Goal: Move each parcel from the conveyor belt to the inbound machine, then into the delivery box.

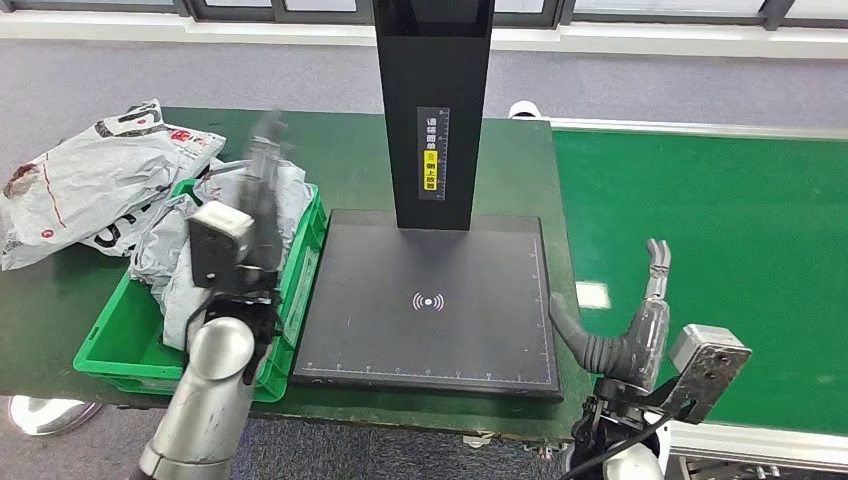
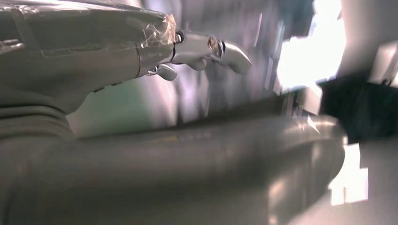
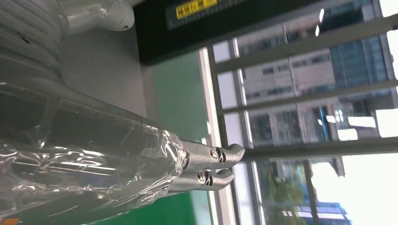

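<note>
A: Where are the parcels?

B: We see grey plastic parcels heaped in the green delivery box on the left, and another parcel bag on the table beside it, further left. The inbound machine, a black scan pad with an upright post, has nothing on it. The conveyor belt on the right shows no parcel.

A: And our 2 hands?

B: Our left hand is raised over the box, blurred, fingers extended and holding nothing. Our right hand hangs between pad and belt, fingers straight, released.

A: What could go wrong?

B: We judge the piled box may spill if another parcel lands on it, or the left arm could snag a bag.
</note>
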You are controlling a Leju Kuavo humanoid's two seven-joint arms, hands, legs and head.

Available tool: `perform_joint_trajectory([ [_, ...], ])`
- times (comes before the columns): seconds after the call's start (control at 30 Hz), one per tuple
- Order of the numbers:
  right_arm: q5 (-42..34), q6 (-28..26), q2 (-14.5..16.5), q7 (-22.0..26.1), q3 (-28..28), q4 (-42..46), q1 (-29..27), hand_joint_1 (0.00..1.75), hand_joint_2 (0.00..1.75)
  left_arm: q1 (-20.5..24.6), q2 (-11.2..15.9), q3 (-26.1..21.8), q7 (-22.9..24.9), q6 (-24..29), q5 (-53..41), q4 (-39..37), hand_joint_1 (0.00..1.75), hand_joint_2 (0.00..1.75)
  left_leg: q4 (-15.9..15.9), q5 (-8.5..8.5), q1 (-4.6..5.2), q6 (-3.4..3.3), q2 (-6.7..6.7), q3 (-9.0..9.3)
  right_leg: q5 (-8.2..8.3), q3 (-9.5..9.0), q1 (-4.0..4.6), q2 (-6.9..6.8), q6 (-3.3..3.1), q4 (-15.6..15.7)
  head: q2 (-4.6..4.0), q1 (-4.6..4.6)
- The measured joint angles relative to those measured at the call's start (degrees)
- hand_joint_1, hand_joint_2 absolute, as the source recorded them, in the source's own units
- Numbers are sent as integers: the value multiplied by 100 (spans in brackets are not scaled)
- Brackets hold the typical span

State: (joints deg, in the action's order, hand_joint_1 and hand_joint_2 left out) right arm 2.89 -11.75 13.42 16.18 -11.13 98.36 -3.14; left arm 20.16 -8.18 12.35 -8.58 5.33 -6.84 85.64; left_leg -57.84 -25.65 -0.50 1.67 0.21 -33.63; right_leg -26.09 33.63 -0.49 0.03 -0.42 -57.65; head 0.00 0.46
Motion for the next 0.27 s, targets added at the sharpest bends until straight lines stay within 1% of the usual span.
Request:
perform_joint_trajectory([
  [0.07,-13,12,0,-8,1,-1,1,0,175,6,-11,7,-16,-35,28,-45,0,175,0,0,0,0,1,0,0,0,0,1,0,0,0,0],
  [0.13,-84,84,-3,-58,13,-15,10,0,175,80,-75,42,-106,-229,193,-359,0,175,-1,1,1,-1,4,1,4,0,-1,5,4,0,0,-1],
  [0.17,-150,156,-8,-107,22,-45,20,0,175,150,-141,73,-189,-401,329,-725,0,175,-1,2,2,-1,6,1,5,0,-2,8,6,0,0,-2],
  [0.23,-312,344,-27,-266,79,-219,63,0,175,329,-371,160,-394,-791,580,-1907,0,175,-2,3,4,-4,5,1,7,-1,-4,9,8,0,0,-3],
  [0.27,-359,399,-33,-313,96,-278,76,0,175,379,-441,188,-453,-896,637,-2274,0,175,-3,3,4,-5,5,0,7,0,-5,8,8,0,0,-3],
])
